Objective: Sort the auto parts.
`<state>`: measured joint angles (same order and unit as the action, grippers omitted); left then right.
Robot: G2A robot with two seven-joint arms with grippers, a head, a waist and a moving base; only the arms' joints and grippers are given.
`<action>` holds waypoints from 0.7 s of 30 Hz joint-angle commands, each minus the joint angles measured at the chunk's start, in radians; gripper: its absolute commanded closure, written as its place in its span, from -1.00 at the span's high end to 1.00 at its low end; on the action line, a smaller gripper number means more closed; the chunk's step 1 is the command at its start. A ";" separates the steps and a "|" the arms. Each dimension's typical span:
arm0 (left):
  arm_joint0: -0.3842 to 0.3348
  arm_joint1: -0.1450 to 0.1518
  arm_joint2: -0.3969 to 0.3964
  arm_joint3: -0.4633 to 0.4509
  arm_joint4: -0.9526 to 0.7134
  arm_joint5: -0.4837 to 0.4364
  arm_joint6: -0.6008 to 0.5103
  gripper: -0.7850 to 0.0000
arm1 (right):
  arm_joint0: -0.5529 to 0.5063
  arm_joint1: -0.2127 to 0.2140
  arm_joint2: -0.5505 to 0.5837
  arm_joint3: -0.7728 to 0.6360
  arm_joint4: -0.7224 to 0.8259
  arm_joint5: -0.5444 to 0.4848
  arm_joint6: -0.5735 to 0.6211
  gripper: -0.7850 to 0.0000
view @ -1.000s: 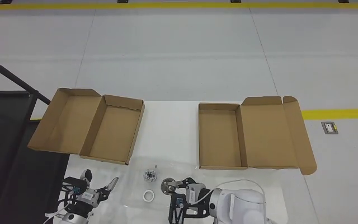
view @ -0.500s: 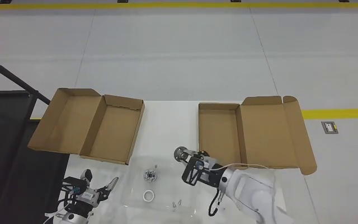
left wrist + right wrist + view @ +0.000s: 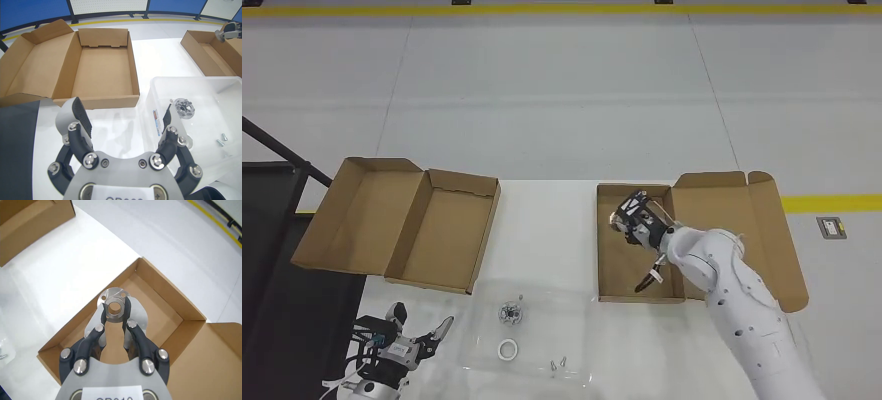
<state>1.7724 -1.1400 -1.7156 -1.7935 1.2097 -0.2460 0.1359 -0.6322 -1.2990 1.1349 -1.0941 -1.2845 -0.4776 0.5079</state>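
Currently two boxes [image 3: 442, 235] [image 3: 627, 265], one clear bin [image 3: 189, 77] — right pincer [image 3: 115, 309] clamped on one flange [image 3: 111, 294], left pincer [image 3: 122, 108] apart.

1. Open tabletop [image 3: 542, 225] runs at 12 o'clock from the clear bin [image 3: 189, 77], between the left box [image 3: 447, 240] and the right box [image 3: 627, 275].
2. At 2 o'clock, the right gripper [image 3: 115, 310], clamped on a flange [image 3: 111, 293], hangs over the right box's walled floor.
3. At 9 o'clock, the bin's wall fronts the spread left gripper [image 3: 122, 106].

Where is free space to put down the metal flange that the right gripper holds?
Bare: the right box floor below the flange, and the whole left box. Crowded: the clear bin, around the toothed part and the bolts.
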 commanded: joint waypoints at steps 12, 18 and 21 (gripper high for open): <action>0.000 0.000 0.000 0.000 0.000 0.000 0.000 1.00 | 0.208 -0.061 -0.112 0.423 0.063 0.028 0.050 -1.00; 0.000 0.000 0.000 0.000 0.000 0.000 0.000 1.00 | 0.233 -0.070 -0.126 0.494 0.071 0.021 0.020 0.69; 0.000 0.000 0.000 0.000 0.000 0.000 0.000 1.00 | 0.233 -0.068 -0.121 0.515 0.074 0.011 -0.013 0.93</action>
<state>1.7724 -1.1400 -1.7156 -1.7935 1.2097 -0.2460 0.1359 -0.3979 -1.3687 1.0108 -0.5853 -1.2114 -0.4629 0.5099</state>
